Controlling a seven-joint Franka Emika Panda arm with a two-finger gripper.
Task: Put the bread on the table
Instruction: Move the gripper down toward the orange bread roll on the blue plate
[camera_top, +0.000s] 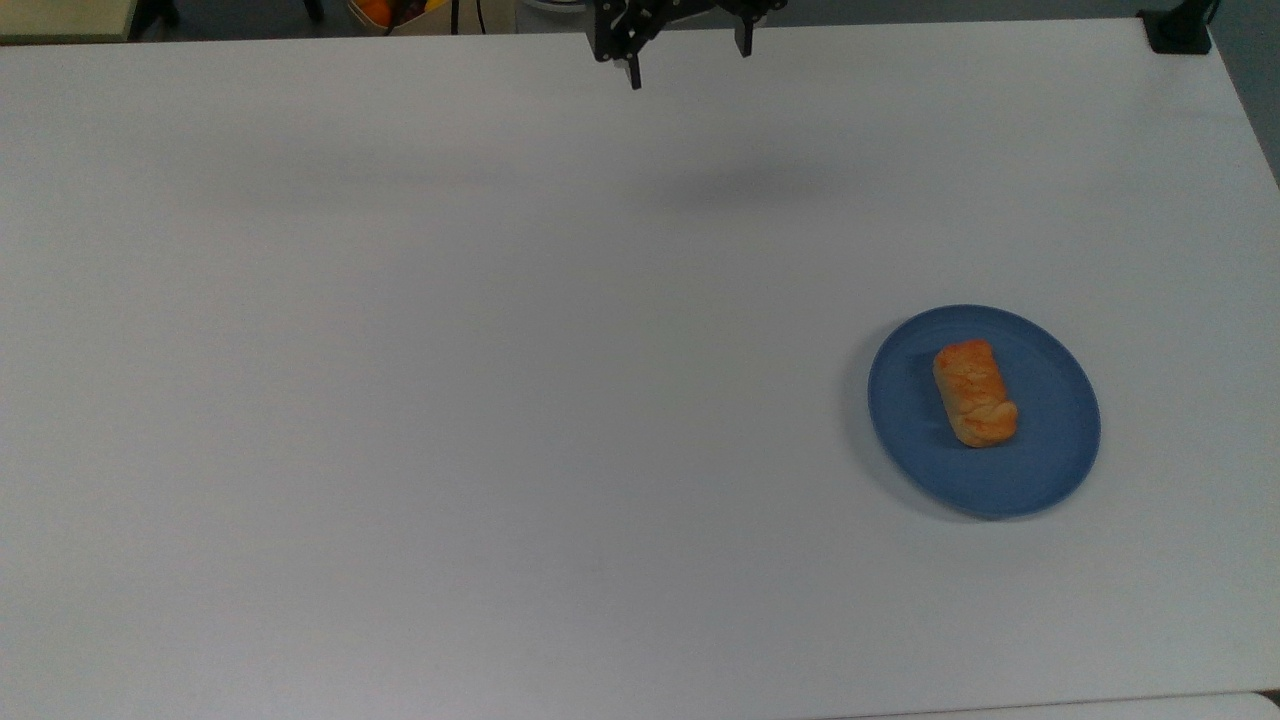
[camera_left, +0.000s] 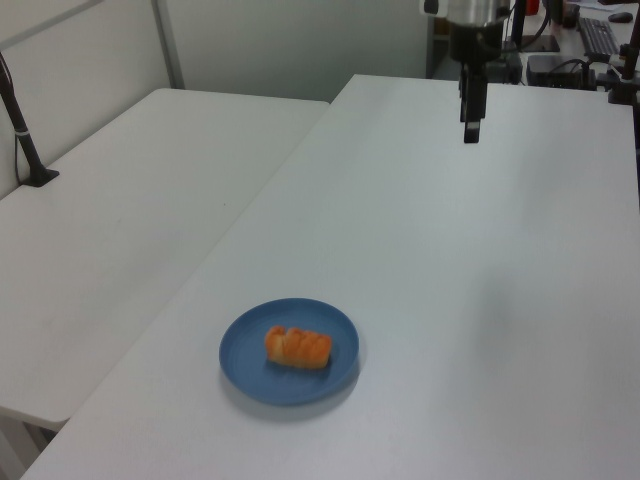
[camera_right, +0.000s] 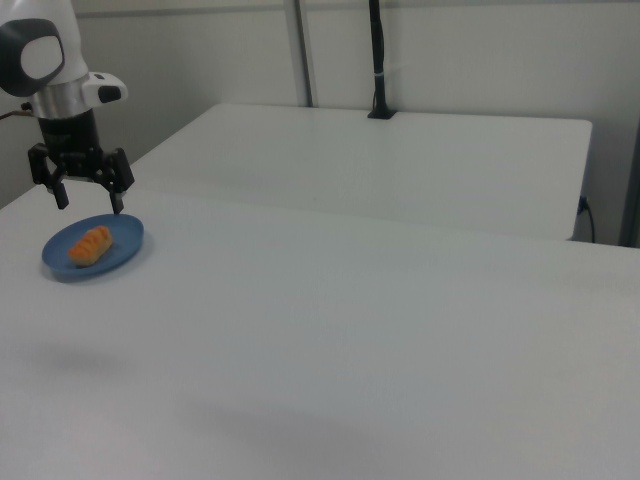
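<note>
Lay lengthwise on blue plate (camera_top: 1050, 460), near the top view's right edge of table (camera_top: 400, 400): bread (camera_top: 974, 392). Hung above the top view's far edge, well apart from bread, fingers spread wide and holding nothing: gripper (camera_top: 685, 58).
</note>
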